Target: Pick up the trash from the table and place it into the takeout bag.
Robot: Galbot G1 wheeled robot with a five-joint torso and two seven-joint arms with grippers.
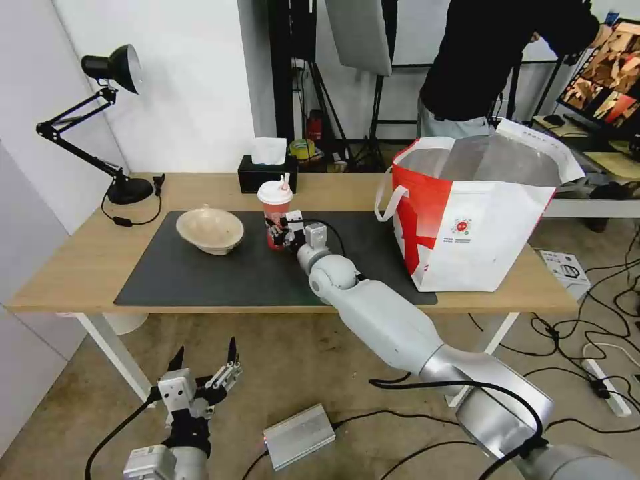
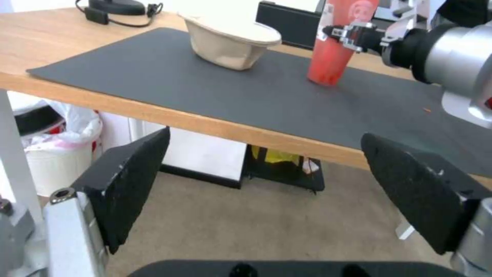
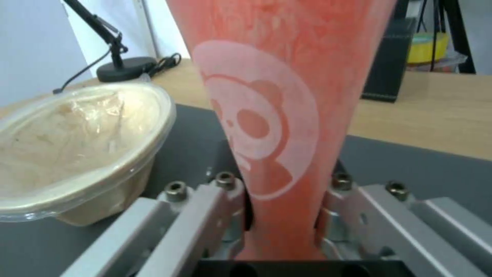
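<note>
Right hand (image 1: pixel 277 232) clamps the red cup (image 1: pixel 275 207).

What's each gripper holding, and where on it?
Right gripper is shut on the red drink cup, gripping its lower body. Left gripper is open in front of the table, holding nothing.

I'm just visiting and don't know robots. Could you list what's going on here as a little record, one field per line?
Right gripper: reaching over the mat, closed around the lower part of the red drink cup, which stands upright on the mat
Left gripper: open, empty, held low in front of the table's near edge
Pulp bowl: on the dark mat, on the robot's left of the cup, untouched
Takeout bag: standing open at the right end of the table
Other items: black tissue box and desk lamp at the back
</note>
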